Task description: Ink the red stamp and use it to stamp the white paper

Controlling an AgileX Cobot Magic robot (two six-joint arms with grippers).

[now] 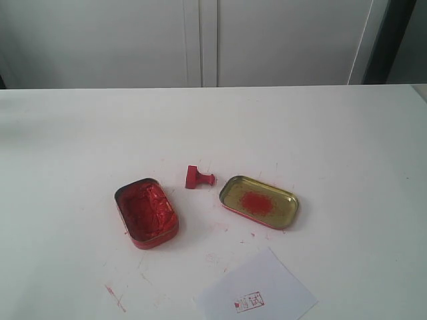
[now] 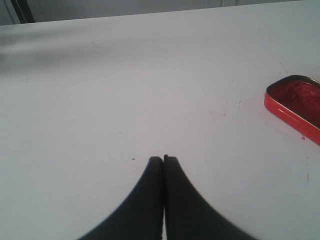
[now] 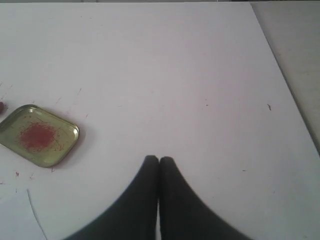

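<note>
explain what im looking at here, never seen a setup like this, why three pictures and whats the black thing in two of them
This is a robot with two arms, photographed at one moment by three cameras. The wide picture comes from a camera off the arms; neither arm shows in it. The other two come from cameras on each wrist, so the black shape is that arm's own gripper: the left gripper and the right gripper. Both are shut and hold nothing.

On the white table lie a tin of red ink paste, its gold lid with a red smear, and between them the small red stamp, tipped on its side. Near the front edge lies the white paper, which already carries a red stamp mark.
</note>
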